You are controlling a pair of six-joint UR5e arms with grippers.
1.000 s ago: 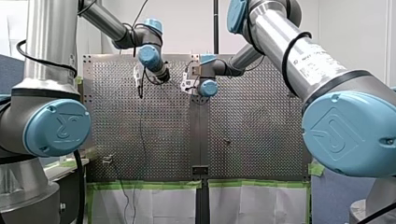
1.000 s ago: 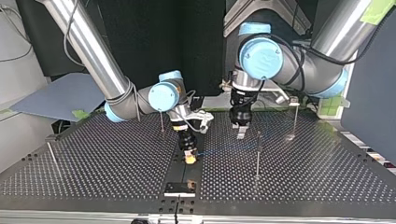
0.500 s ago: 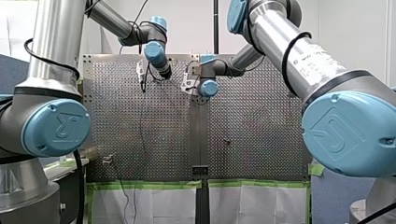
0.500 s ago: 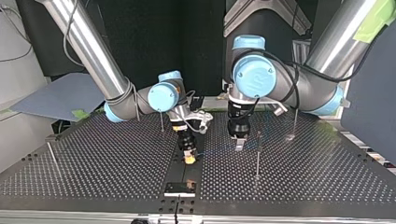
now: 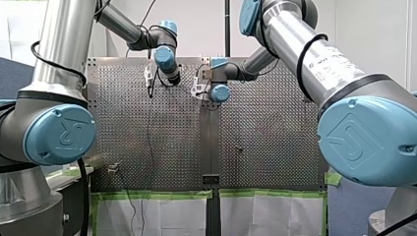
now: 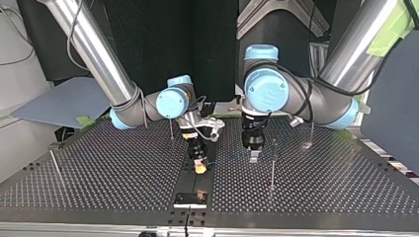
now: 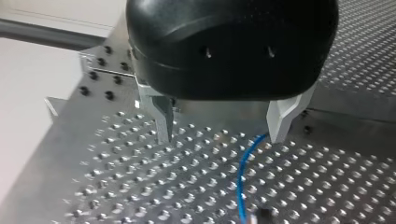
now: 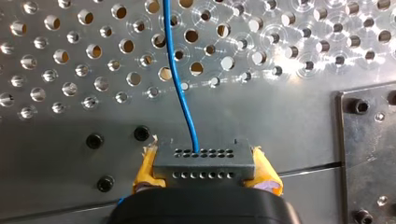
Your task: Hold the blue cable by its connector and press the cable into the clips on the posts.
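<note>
Near the middle seam of the perforated metal table (image 6: 99, 173), a dark grey rectangular connector (image 8: 204, 164) with two rows of small holes is clamped between the yellow pads (image 8: 145, 170) of the right arm's gripper (image 6: 199, 166), which is closed on it low over the plate. From the connector's face the thin blue cable (image 8: 180, 79) is led out across the table towards the left arm's black gripper (image 7: 219, 136). That gripper's metal fingers (image 7: 163, 121) are spread apart with nothing clasped, their tips well above the plate. The cable is seen passing just inside one of them and running on along the surface. A slender metal post (image 6: 272, 165) stands just beside this gripper at the top view's right, but its clip is too small to be made out. No part of the cable is seen seated on any post, so the holding step is judged done and the pressing step only being set up. For the next move, the spread fingers would probably need to be brought onto the cable or closed lightly round it. The strand would then need to be raised to the post's top and pushed into the clip, while the connector is kept steady so that the cable is neither slackened nor pulled out of the grip.
</note>
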